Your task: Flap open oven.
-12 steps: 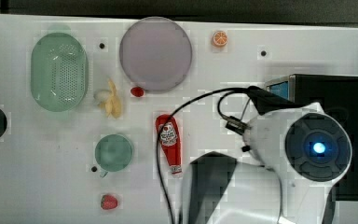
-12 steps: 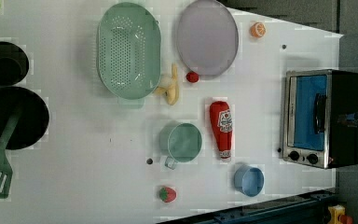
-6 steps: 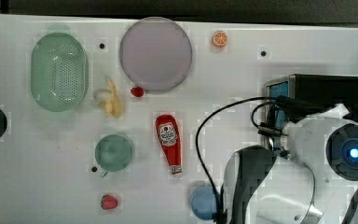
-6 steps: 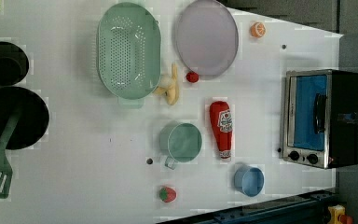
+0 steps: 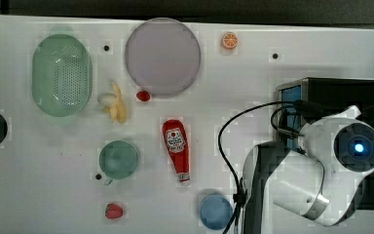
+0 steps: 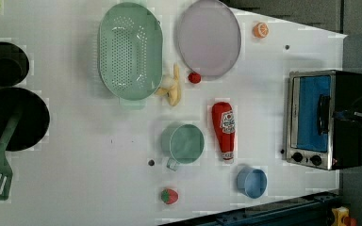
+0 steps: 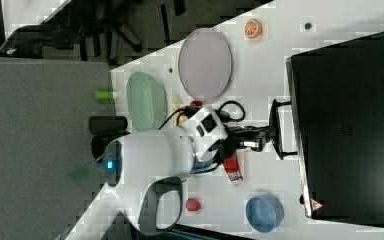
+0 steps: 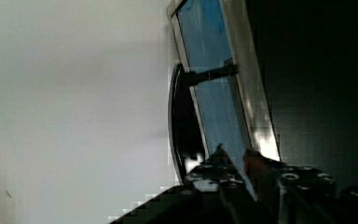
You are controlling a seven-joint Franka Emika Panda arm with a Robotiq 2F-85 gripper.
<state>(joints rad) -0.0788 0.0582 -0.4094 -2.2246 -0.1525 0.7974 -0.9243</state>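
While toaster oven (image 6: 327, 120) door sits closed, nearly shut fingers (image 7: 254, 145) move down toward bar handle (image 7: 276, 129) (reach step). Next, likely: pull handle outward and down.

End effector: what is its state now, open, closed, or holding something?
End effector: nearly closed moving down toward the oven door's handle; it is not gripping the bar.

The white arm (image 7: 150, 160) bends over and reaches toward three o'clock in the right view. Its gripper (image 7: 267, 135) points nearly straight down, with the two fingers (image 8: 219, 156) close together, nearly shut.
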